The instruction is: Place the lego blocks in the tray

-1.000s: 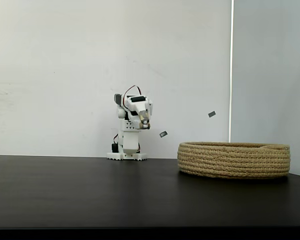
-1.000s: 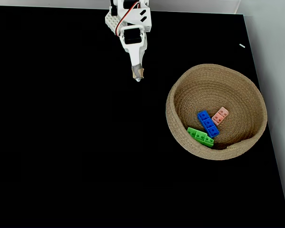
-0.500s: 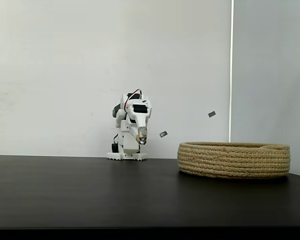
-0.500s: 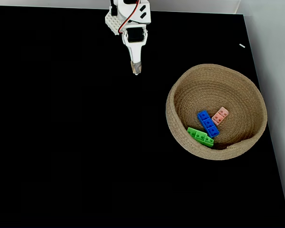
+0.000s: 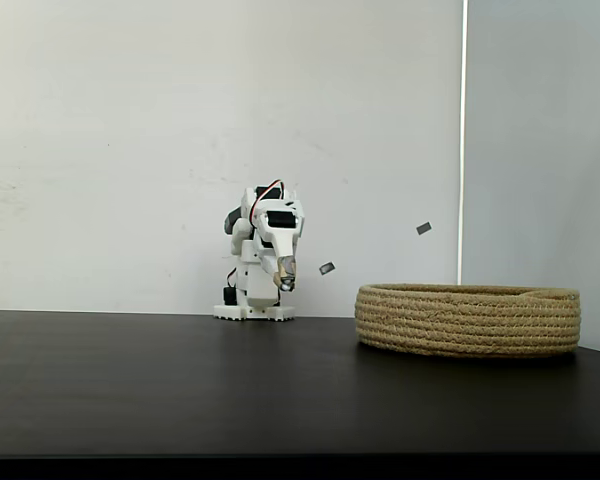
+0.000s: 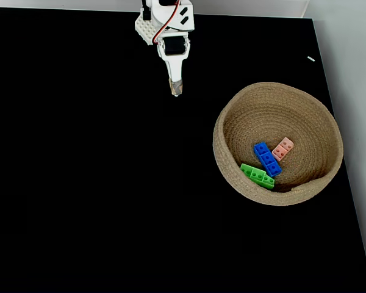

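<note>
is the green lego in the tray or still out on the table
In the tray: the green lego lies on the tray's floor beside the blue lego.

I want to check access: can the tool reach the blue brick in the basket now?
Probably yes: the blue brick lies uncovered in the open basket, and nothing stands between it and the tool.

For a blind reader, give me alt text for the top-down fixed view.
Blue brick, pink brick and green brick lie inside a round rope basket on a black table. The white arm's gripper, apparently shut, hangs near its base.
</note>
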Controlling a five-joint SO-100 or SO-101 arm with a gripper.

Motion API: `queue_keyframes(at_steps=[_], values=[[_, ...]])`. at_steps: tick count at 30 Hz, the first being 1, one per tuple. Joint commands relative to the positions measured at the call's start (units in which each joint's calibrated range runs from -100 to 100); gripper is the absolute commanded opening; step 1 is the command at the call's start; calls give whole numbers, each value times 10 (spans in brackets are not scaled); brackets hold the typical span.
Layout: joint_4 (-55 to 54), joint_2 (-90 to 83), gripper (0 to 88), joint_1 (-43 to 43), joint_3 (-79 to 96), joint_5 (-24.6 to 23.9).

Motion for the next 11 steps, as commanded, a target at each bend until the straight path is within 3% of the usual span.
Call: queue_keyframes(at_steps=[1, 11], values=[[1, -10, 3, -2, 6, -9], [0, -10, 3, -3, 6, -2]])
